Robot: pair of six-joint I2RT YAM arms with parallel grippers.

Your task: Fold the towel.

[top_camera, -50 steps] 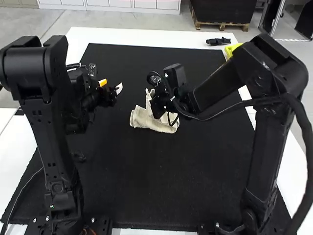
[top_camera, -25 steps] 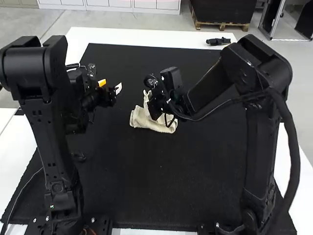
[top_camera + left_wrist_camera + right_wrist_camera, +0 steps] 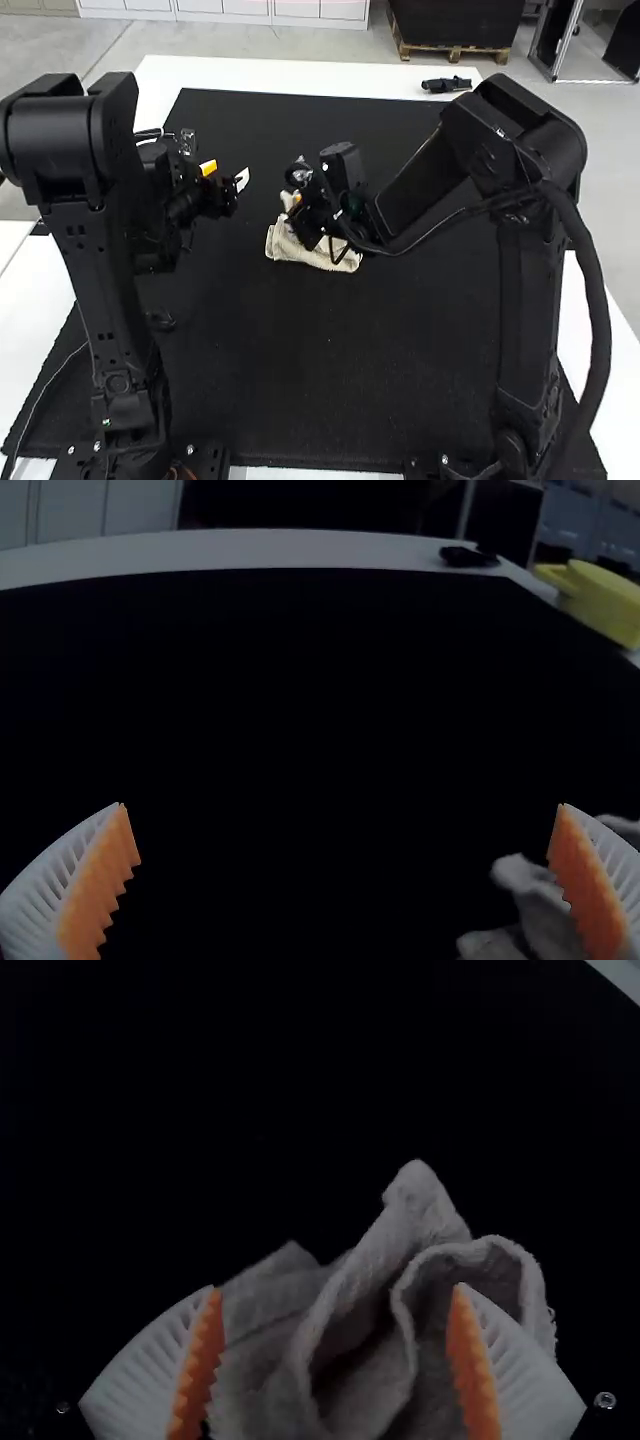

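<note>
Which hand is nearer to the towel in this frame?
The right hand: it is right at the bunched towel, its open fingers on either side of the cloth. The left hand hangs open, off to the towel's left.

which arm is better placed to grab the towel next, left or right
Right, most likely: its gripper is right over the bunched towel, open fingers straddling raised folds. The left gripper is open too, but hovers off to the towel's left.
</note>
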